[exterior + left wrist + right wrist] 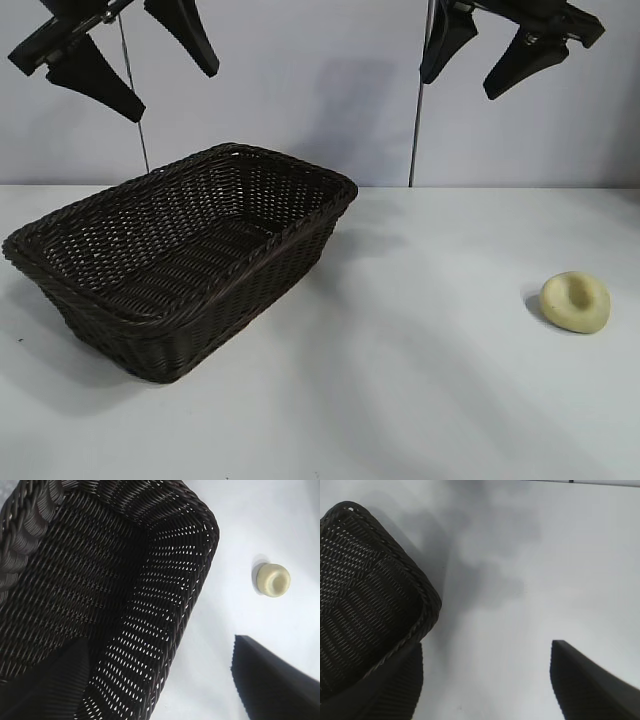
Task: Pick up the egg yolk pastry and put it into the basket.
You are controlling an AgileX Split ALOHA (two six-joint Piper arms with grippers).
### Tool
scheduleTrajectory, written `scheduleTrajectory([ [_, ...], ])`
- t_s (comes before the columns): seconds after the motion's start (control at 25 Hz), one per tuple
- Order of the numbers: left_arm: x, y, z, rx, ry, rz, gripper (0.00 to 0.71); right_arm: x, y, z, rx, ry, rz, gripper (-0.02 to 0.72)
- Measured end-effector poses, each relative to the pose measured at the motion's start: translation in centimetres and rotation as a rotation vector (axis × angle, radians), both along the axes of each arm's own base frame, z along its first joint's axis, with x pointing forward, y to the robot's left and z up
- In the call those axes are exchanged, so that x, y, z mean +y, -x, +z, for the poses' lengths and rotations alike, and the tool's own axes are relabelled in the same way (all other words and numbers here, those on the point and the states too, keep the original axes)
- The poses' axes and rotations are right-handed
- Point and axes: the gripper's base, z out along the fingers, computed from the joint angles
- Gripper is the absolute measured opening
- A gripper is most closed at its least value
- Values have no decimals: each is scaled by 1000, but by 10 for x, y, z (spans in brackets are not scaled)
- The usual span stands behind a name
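Pastry first: the egg yolk pastry (576, 301) is a small pale yellow lump, rounded and smooth, with a soft dimple pressed in its top. It lies on the white table (420, 380) at the right edge of the exterior frame, a little below the middle, with nothing touching it. In the left wrist view it (272, 579) shows at the upper right, apart from the basket corner.

The basket (180, 270) is large, rectangular and dark brown, woven from wicker with sides that flare outward and a braided rim. It fills the left half of the exterior frame and stands well apart from the pastry. Its inside shows only the weave.

The left gripper (135, 60) hangs at the upper left of the frame, above the basket, with its two black fingers spread wide and nothing between them. The right gripper (490, 50) hangs at the upper right, high above the table, also wide open and holding nothing. Neither claw touches the pastry or the basket.
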Motion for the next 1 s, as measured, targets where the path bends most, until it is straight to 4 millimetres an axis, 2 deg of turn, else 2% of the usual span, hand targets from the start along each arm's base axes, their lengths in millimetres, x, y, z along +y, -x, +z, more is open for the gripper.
scheduleTrajectory([
  [1.0,0,0,0,0,0,0,571,1,0,0,2,-10,-1,519],
])
